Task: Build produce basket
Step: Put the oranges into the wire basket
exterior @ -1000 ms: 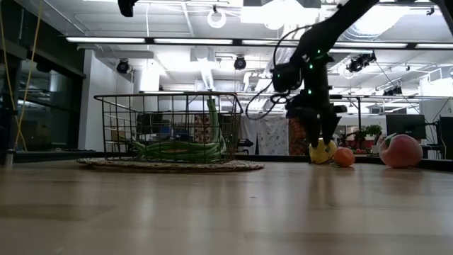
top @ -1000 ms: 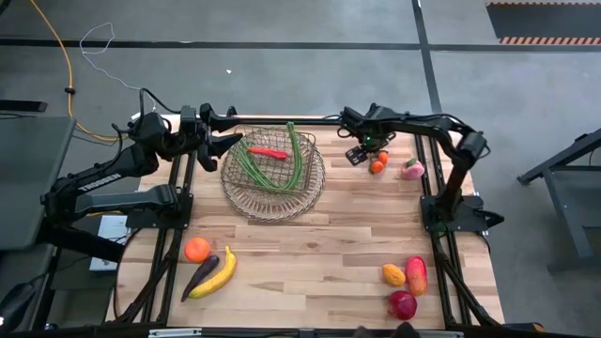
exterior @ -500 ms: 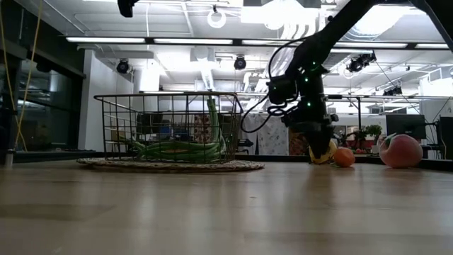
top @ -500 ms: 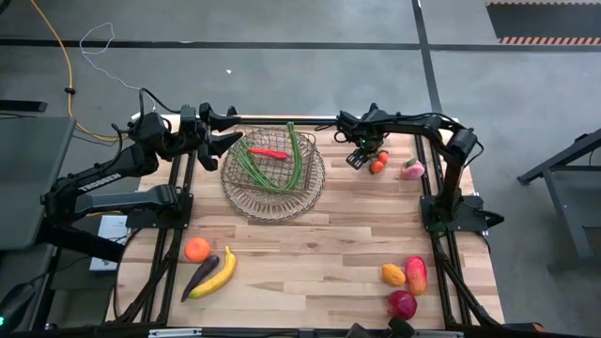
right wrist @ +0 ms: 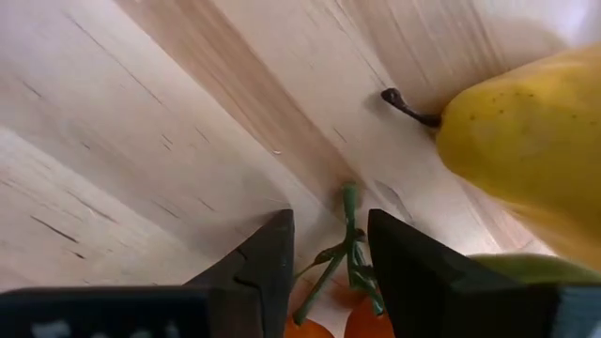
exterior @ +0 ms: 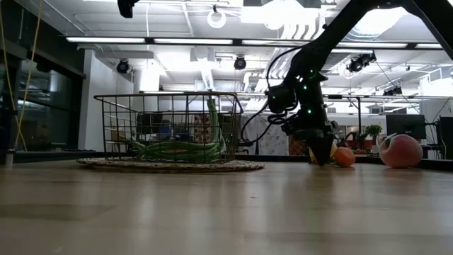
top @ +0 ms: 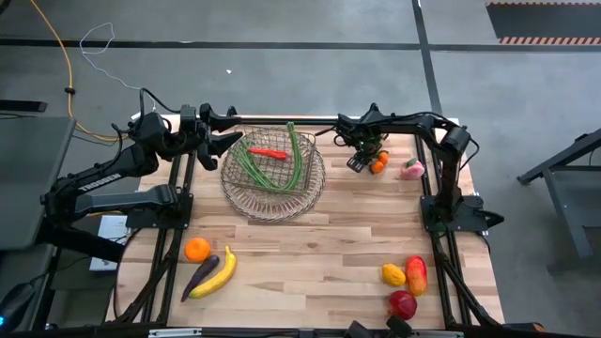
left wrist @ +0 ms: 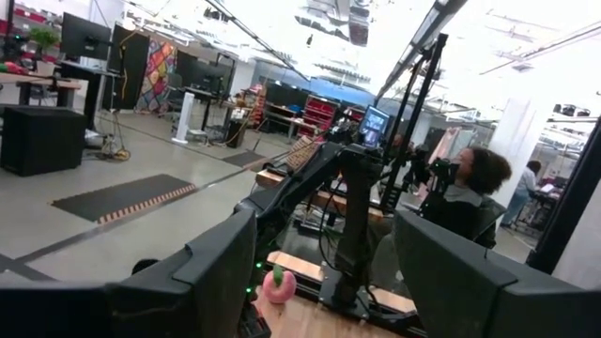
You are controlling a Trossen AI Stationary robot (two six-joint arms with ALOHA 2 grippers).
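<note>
We see the basket point(top: 273, 175) near the far edge of the worktop point(top: 319, 253), toward its left side, with long green beans point(top: 252, 166) and a red chilli point(top: 269, 152) lying in it. The left tool point(top: 232, 142) hangs just beside the basket's far left rim, its fingers point(left wrist: 211, 272) standing apart with nothing between them. The right tool point(top: 360, 161) is down at the worktop near the far right corner, its fingers point(right wrist: 266, 258) close on either side of the green stems of small tomatoes point(right wrist: 331, 329); we cannot tell whether they already clamp the stems. A yellow pear point(right wrist: 507, 131) lies just beside the tomatoes, and a pink peach point(top: 412, 169) lies a little further toward the right edge. Near the front left corner lie an orange point(top: 196, 249), a banana point(top: 218, 274) and an eggplant point(top: 199, 277), close together. Near the front right corner lie a lemon point(top: 392, 274), a red apple and a mango. Beyond the worktop a person point(left wrist: 462, 202) sits in the room.
</note>
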